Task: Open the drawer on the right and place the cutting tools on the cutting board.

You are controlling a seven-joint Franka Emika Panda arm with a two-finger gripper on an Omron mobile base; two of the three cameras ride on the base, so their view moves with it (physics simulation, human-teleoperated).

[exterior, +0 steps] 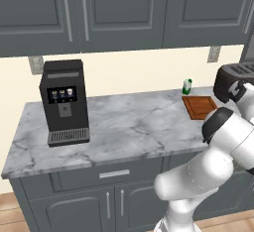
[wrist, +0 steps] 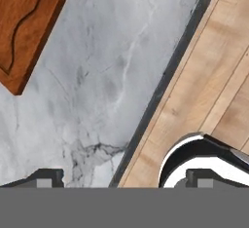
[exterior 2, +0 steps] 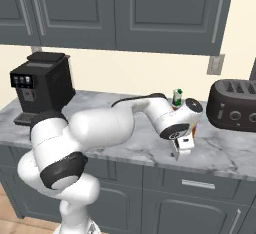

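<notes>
My gripper (exterior 2: 180,150) hangs open with nothing between its fingers, pointing down over the front edge of the marble counter (exterior 2: 150,148). In the hand view its fingertips (wrist: 46,179) stand wide apart above the counter edge and the wood floor. The reddish-brown cutting board (exterior: 200,106) lies on the counter at the back right, and one corner of the cutting board (wrist: 22,22) shows at the upper left of the hand view. The drawer (exterior 2: 198,178) sits shut just below and right of the gripper, its silver handle facing out. The cutting tools are out of view.
A black toaster (exterior 2: 234,105) stands right of the board and a small green-and-white bottle (exterior: 187,86) behind it. A black coffee machine (exterior: 63,102) stands at the counter's left. Another drawer (exterior: 106,174) and cabinet doors lie below, with wall cabinets (exterior: 124,13) above.
</notes>
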